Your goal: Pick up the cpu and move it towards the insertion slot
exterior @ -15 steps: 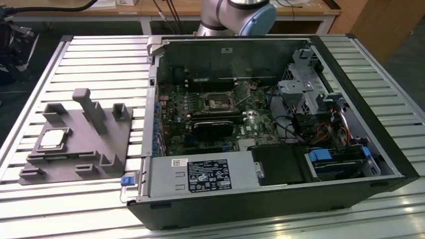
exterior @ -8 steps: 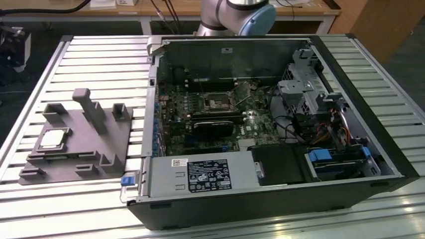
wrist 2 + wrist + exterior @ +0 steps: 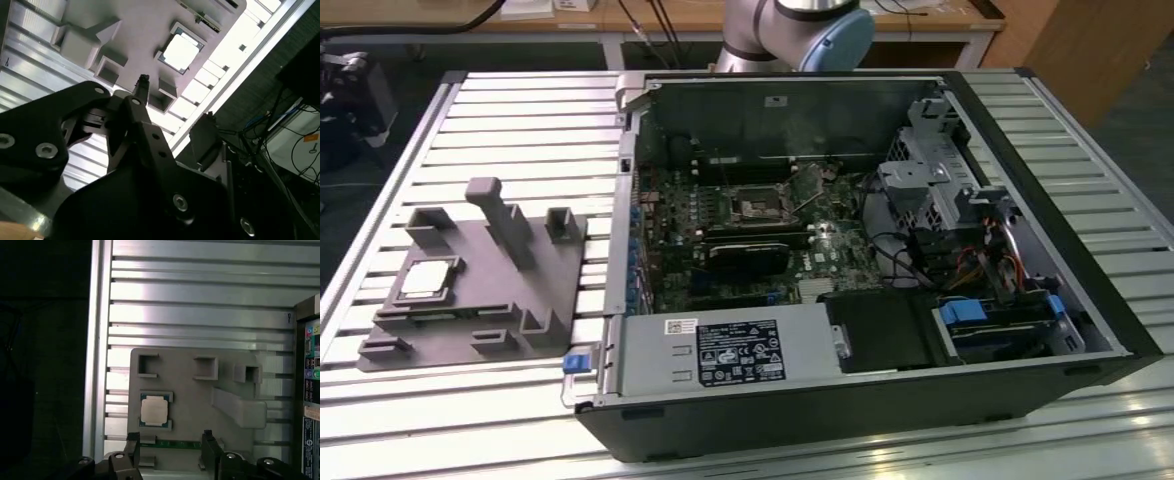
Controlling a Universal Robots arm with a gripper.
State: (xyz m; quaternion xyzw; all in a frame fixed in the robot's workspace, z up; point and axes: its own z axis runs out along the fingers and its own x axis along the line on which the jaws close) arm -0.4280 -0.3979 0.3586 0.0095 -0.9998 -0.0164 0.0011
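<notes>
- gripper [image 3: 170, 436] hangs over the fixture plate [image 3: 195, 395], jaws wide apart, holding nothing; its body is cut off in the first wrist view.
- cpu [image 3: 153, 410] lies in a fixture plate pocket, near one fingertip.
- insertion slot [image 3: 757, 207] sits inside the open computer case [image 3: 1067, 330] beside the fixture plate.

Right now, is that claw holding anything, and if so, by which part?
Nothing is held. The gripper is open and empty, its fingers apart over the grey plate, where the chip lies untouched.
</notes>
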